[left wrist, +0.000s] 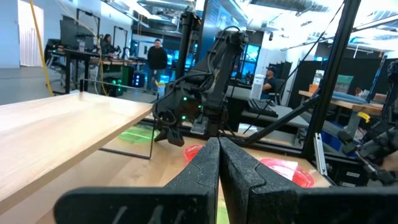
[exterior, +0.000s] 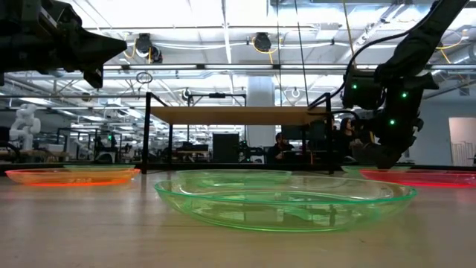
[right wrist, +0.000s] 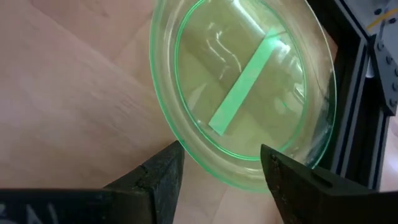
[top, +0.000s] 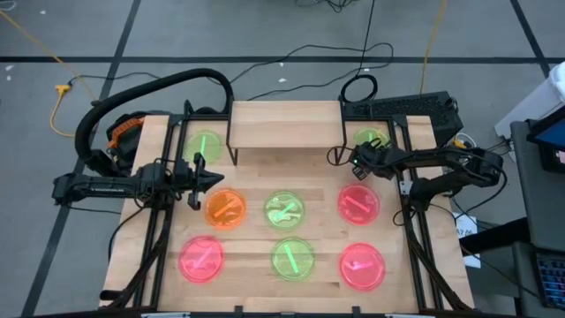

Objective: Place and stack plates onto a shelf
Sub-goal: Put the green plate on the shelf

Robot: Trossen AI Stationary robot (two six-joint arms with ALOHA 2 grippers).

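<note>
Several round translucent plates lie flat on the tabletop: green (top: pixel 205 143), orange (top: pixel 225 209), green (top: pixel 284 209), pink (top: pixel 359 203), pink (top: pixel 201 259), green (top: pixel 292 259), pink (top: pixel 362 265). One more green plate (right wrist: pixel 249 87) lies by the shelf's right legs. The wooden shelf (top: pixel 287 124) stands on black legs at the far middle. My right gripper (right wrist: pixel 221 171) is open and low over that green plate, a finger on either side of its near rim (right wrist: pixel 230 174). My left gripper (left wrist: pixel 217 143) is shut and hovers above the table near the orange plate, holding nothing. My right gripper comes at the green plate's rim (right wrist: pixel 205 163) slanting down from above, its open fingers (right wrist: pixel 163 177) astride the rim. Whether they touch the plate, I cannot tell. The plate lies flat on the table.
Black frame rails (top: pixel 415 238) run along the table's left and right sides. The right arm (left wrist: pixel 211 74) shows across the table in the left wrist view. People stand in the room beyond. Bare wood (top: pixel 287 172) lies in front of the shelf.
</note>
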